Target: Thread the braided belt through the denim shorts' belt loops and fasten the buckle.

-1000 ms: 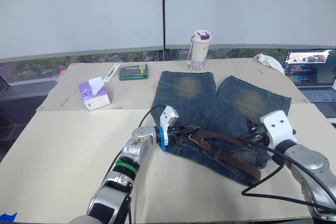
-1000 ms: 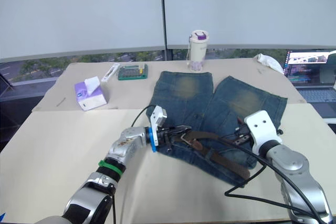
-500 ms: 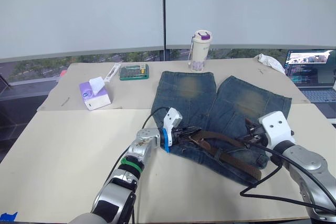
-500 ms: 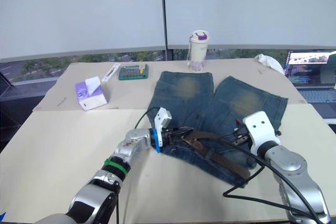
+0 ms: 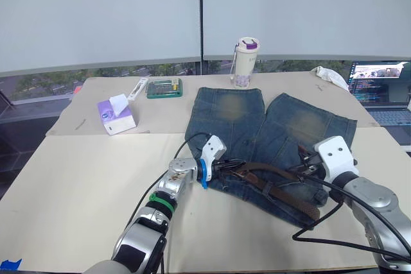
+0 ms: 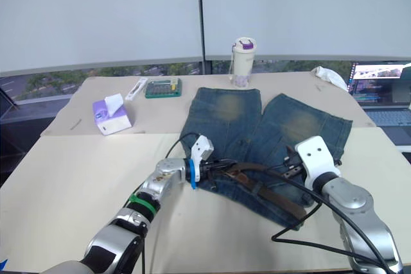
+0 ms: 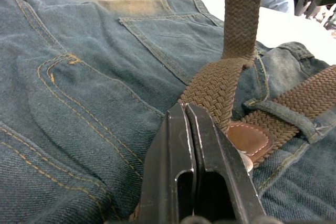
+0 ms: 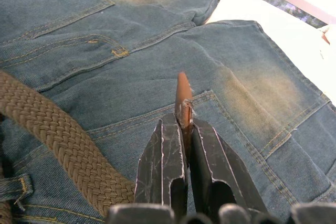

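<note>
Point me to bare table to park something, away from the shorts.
Free: the near-left table, between the tissue box and the left gripper; also the near edge in front of the denim shorts. Crowded: the waistband, with the braided belt, right gripper and cables; the far edge holds a green case and tumbler.
</note>
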Robot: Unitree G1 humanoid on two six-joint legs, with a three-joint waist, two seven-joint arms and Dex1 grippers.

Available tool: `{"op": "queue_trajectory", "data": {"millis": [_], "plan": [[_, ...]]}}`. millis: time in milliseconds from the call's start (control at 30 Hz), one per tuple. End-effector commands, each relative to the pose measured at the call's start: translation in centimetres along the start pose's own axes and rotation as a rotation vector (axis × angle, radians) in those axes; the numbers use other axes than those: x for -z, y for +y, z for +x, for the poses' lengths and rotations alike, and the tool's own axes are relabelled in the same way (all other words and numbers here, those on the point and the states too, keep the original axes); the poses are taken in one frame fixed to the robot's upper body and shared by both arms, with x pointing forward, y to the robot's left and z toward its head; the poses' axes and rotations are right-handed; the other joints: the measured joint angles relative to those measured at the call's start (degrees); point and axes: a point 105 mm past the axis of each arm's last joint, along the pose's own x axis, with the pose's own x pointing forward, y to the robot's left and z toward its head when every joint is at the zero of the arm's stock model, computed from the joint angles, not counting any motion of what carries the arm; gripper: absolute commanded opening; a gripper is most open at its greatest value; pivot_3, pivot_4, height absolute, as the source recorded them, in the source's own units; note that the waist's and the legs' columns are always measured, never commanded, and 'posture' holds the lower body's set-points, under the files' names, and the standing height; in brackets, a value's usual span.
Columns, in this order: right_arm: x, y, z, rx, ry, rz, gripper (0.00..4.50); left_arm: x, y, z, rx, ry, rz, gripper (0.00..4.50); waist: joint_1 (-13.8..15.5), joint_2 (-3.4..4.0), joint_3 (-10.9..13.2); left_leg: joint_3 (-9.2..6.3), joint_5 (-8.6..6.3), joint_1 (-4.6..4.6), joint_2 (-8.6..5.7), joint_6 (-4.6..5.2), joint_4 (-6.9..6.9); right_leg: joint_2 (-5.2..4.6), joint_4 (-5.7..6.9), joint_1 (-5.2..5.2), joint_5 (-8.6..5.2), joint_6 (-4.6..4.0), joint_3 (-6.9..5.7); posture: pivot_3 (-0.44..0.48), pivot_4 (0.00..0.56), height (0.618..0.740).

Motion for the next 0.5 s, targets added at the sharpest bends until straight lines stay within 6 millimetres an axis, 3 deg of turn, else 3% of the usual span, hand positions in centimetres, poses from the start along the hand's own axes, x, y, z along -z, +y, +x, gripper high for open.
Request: {"op": "queue_trajectory", "data": {"millis": [33, 500], "plan": [[-1.3, 0.0, -0.3, 0.012, -0.044, -0.021, 0.00, 1.9, 0.0, -0.3, 0.003, 0.109, -0.021, 0.05, -0.02, 0.00, -0.01, 0.00, 0.00, 0.00, 0.00, 0.00, 0.00, 0.00, 0.00, 0.00, 0.00, 0.00, 0.00, 0.000, 0.150, 0.740], [-1.3, 0.0, -0.3, 0.010, -0.042, -0.027, 0.00, 4.7, -1.2, -1.6, 0.088, 0.289, -0.141, 0.05, -0.13, 0.05, -0.22, 0.00, -0.01, 0.05, 0.01, 0.02, 0.00, 0.03, 0.02, 0.04, -0.01, 0.01, -0.02, 0.000, 0.150, 0.740]]}}
